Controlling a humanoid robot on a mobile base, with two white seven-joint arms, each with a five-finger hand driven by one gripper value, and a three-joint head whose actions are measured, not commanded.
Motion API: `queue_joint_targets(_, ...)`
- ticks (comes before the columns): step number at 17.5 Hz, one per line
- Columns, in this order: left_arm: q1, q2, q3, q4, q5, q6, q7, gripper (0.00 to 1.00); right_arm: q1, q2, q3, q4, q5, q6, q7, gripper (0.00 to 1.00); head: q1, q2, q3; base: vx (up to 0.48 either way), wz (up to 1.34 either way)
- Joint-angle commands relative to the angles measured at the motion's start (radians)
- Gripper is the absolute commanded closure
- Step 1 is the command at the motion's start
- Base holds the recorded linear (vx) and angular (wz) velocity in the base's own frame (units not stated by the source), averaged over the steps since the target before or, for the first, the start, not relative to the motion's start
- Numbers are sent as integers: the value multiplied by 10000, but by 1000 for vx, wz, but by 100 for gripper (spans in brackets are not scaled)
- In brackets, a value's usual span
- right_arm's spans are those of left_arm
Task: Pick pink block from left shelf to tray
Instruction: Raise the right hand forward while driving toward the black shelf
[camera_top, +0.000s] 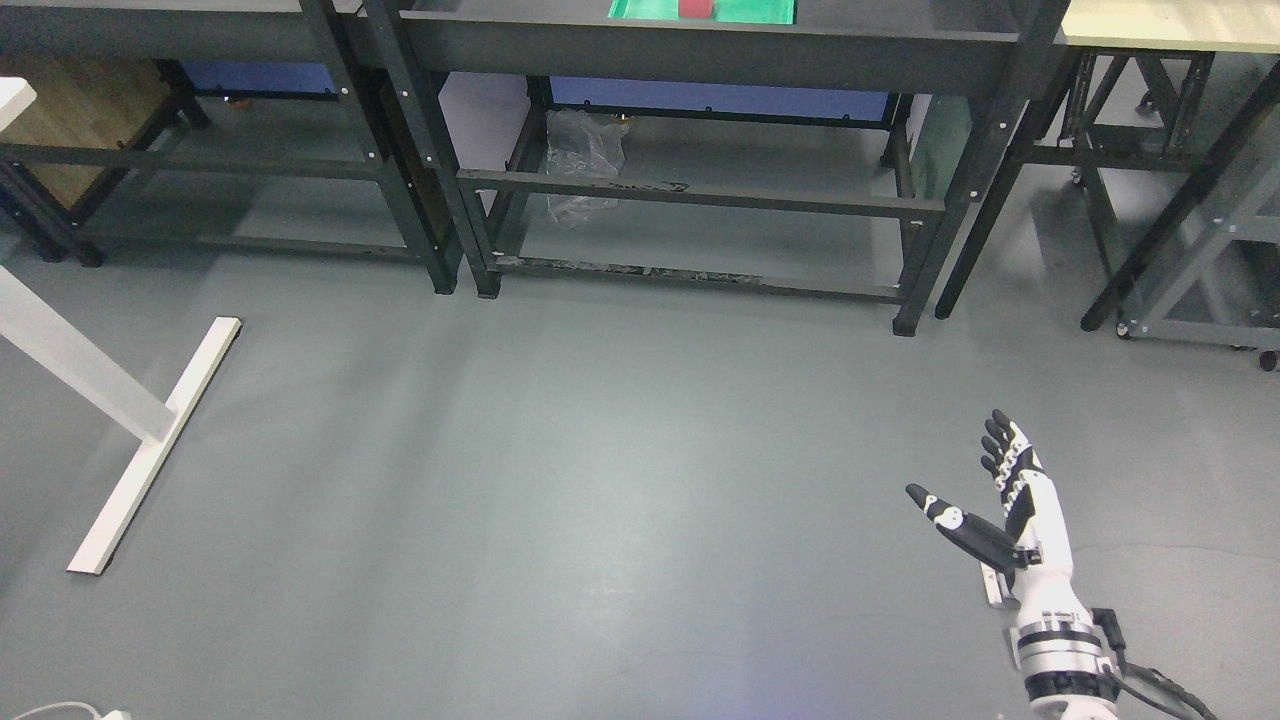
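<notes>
While raised over floor, right hand (1005, 500) spread wide, empty, touching nothing.

black workbench (700, 45) stands centre back | clear plastic bag (585, 160) sits under it, left side | second dark bench (180, 160) just left of it | white table leg (120, 400) well left, nearer | wheeled grey frame (1190, 250) right of it
</notes>
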Motion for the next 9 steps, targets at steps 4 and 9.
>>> queue_joint_targets(4, 92, 175, 0, 0, -15, -8, -6, 0, 81, -174, -249, -59, 0, -61, 2, 0, 0, 0, 0, 3, 0)
queue_joint_targets(9, 92, 175, 0, 0, -15, -8, -6, 0, -72, -174, -614, -74, -31, -92, 2, 0, 0, 0, 0, 2, 0)
